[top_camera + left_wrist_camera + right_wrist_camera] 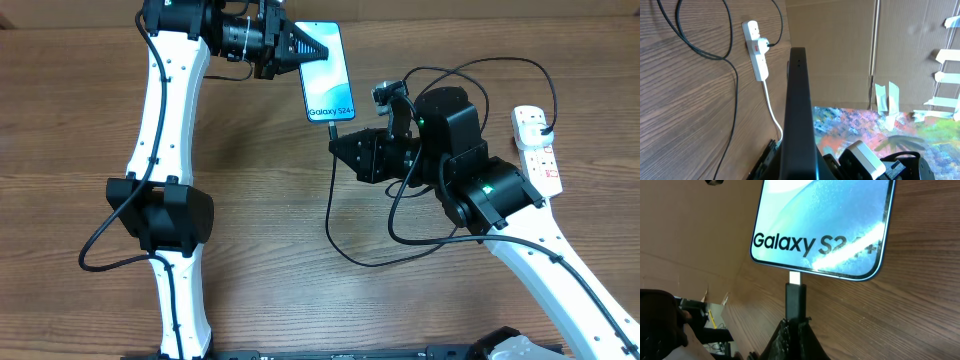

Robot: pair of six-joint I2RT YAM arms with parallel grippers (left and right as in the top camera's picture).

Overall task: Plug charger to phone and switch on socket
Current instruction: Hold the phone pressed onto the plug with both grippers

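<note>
Backdrop: brown wood-grain table [250,200], with a cardboard wall [840,50] behind in the left wrist view.
Phone [328,75]: held above the far middle of the table, screen up and "Galaxy S24+" readable, bottom edge towards the right arm.
Phone handling: slim, stiff and glassy, so likely slick and easy to scratch. Best taken across the long edges, clear of the port end.
Left gripper [312,50]: reaching in from the far left with fingers clamped on the phone's upper end, bracing it against a push.
Charger [327,215]: thin, limp black cable looping over the table, no use for pushing. Only the rigid connector tip [795,297] offers a real hold.
Right gripper [796,322]: pinched tight on that connector body, forearm raised and coming in from the right across the port's line.
Contact: metal tip meeting the phone's bottom edge. Cannot tell whether fully seated.
Socket [540,155]: white strip well off to the right, white plug [545,130] already in it, switch untouched by either arm.
Judgement: a square, gentle push needed, since a tilted tip may jam or skid off.
</note>
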